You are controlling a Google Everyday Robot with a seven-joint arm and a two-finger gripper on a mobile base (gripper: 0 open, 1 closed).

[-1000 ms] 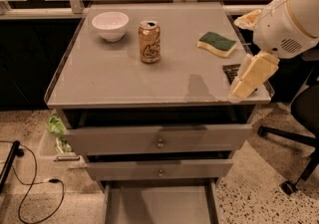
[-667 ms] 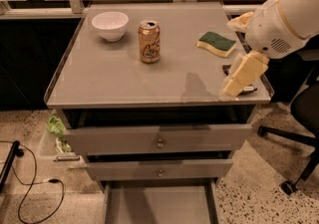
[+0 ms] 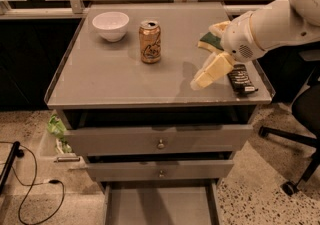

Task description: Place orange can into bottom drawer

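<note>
The orange can [image 3: 150, 41] stands upright on the grey cabinet top [image 3: 120, 81], right of a white bowl [image 3: 110, 25]. My gripper [image 3: 209, 51] hovers over the right part of the top, a good hand-width right of the can and apart from it. Its two cream fingers are spread open and hold nothing. The bottom drawer [image 3: 160, 205] is pulled out at the lower edge of the camera view, its flat grey floor bare. The two upper drawers with round knobs are slightly ajar.
A green and yellow sponge [image 3: 206, 43] lies behind the gripper. A black remote-like object [image 3: 241, 79] lies near the top's right edge. An office chair [image 3: 295, 119] stands at the right. Cables [image 3: 30, 194] and a green bag [image 3: 56, 129] lie on the floor at the left.
My arm and gripper have moved left over the cabinet top, closer to the orange can. The can, the bowl and the drawers have not moved.
</note>
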